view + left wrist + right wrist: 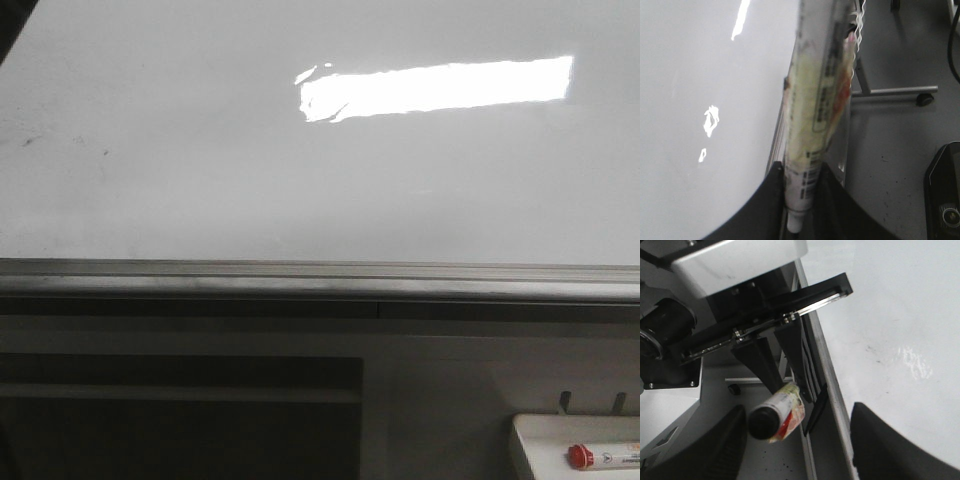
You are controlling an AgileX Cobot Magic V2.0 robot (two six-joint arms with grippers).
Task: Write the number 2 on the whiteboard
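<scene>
Marker [812, 135] is being clamped by left gripper [801, 200] beside whiteboard [200, 150], w/ board unmarked, presumably pre-stroke. Right gripper [800, 440] is being kept spread, empty.

Left gripper [782, 377], seen from the right wrist camera: matte black tapered fingers [757, 360] mounted on a black crossbar edged with a bright metal rail and small screws, beneath a silver-grey housing block [737, 260] and a black cylindrical joint [665, 322]. Right gripper [800, 450]: two broad, rounded black fingers [885, 440]. In the left wrist view, the fingers [771, 210] appear as smooth black wedges.
</scene>
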